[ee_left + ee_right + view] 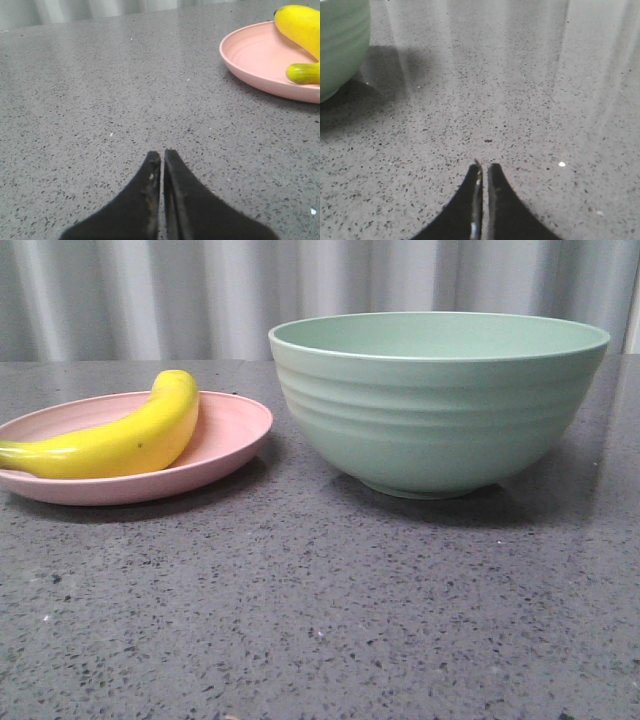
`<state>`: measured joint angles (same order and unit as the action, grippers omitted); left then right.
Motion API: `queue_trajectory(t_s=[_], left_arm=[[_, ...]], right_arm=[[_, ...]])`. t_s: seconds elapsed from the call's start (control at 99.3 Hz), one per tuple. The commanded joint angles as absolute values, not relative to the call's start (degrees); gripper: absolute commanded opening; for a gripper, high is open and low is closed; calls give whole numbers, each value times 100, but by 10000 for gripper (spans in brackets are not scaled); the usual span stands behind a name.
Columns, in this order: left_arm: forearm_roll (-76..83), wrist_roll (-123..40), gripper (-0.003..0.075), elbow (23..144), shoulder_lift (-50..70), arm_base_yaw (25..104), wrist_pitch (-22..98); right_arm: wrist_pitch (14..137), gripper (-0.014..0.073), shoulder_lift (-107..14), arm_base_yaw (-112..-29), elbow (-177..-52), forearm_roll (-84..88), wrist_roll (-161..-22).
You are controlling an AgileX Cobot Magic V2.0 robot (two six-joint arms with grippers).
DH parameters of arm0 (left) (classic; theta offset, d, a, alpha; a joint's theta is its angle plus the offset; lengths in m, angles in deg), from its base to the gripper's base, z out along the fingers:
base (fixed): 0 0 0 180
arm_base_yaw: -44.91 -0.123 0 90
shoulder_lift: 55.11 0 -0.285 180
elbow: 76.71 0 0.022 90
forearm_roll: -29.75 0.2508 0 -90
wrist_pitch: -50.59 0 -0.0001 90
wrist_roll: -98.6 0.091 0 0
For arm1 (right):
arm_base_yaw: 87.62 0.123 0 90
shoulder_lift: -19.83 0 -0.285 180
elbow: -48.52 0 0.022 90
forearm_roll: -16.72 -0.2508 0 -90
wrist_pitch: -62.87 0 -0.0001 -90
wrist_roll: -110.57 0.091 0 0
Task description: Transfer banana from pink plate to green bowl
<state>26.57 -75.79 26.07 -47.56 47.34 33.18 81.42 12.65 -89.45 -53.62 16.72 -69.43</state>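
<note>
We see the banana lying on the pink plate, green bowl beside it on the worktop. Left tool and right tool both closed, empty. Banana looks glossy, rigid, light, likely slippery; we'd grip mid-body across its width.

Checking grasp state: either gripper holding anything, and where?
Nothing held. Left gripper and right gripper have jaws shut on nothing, over bare table. Banana lies on the pink plate.
</note>
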Motion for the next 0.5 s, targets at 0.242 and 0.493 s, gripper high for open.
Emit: queue_trajectory(t_s=[0.242, 0.493], left_arm=[[2646, -7636, -20, 2553, -4914, 4705, 4108], [2646, -7636, -20, 2553, -4914, 4705, 4154]], right_arm=[[7567, -71, 1387, -8987, -5249, 1672, -6943], [7289, -71, 1387, -8987, -5249, 1909, -6943]])
